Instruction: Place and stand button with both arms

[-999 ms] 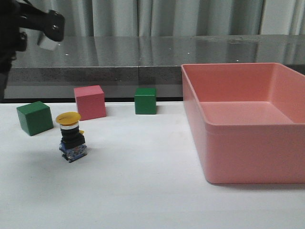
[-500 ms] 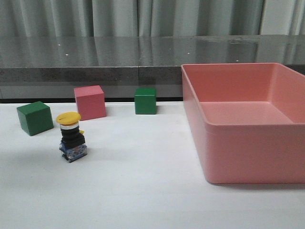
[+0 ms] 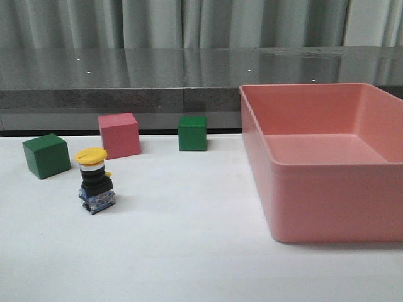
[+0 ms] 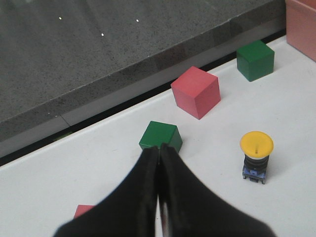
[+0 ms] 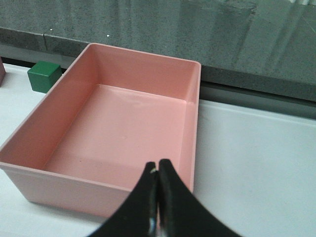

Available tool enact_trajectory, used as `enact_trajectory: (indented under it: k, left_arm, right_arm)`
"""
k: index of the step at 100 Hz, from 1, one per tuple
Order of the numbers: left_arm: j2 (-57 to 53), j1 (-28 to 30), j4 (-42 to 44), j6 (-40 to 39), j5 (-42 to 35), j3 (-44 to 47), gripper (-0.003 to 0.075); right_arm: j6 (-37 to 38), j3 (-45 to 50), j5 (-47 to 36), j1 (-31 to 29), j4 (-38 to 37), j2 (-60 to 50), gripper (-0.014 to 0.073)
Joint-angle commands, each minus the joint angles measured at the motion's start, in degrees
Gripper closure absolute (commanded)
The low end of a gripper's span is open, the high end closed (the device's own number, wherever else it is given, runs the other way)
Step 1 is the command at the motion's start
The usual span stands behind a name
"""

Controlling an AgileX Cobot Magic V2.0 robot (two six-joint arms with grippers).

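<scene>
The button stands upright on the white table, yellow cap on top, black body and blue-clear base below. It also shows in the left wrist view, apart from my left gripper, which is shut and empty, raised above the table near a green cube. My right gripper is shut and empty, held above the near rim of the pink bin. Neither arm shows in the front view.
A green cube, a pink cube and a second green cube stand behind the button. The large pink bin fills the right side. A grey counter edge runs along the back of the table.
The left arm, seen at the upper left of the front view earlier, has withdrawn out of that view. The button and cubes have not moved.
</scene>
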Motion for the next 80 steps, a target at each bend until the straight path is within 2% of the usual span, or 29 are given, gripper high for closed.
enact_trajectory:
  k: [1,20,37,80]
  left_arm:
    - [-7.02,0.1,-0.79,-0.71,-7.06,3.79,0.074]
    - [-20.39,0.1,-0.84,-0.71,-7.35,11.04,0.074]
    - [-28.26,0.1,-0.84,-0.71,-7.14,12.94,0.074]
    - [-30.15,0.1,-0.84,-0.71,-7.25,12.94,0.074]
  right_arm:
    - [0.11,-1.45,-4.39,-0.3,-1.38,0.51,0.0655]
    - [0.11,-1.45,-4.39,-0.3,-1.38,0.51,0.0655]
    - [0.11,-1.45,-4.39,-0.3,-1.38,0.51,0.0655]
    - [0.11,-1.45,-4.39,-0.3,-1.38,0.51,0.0655]
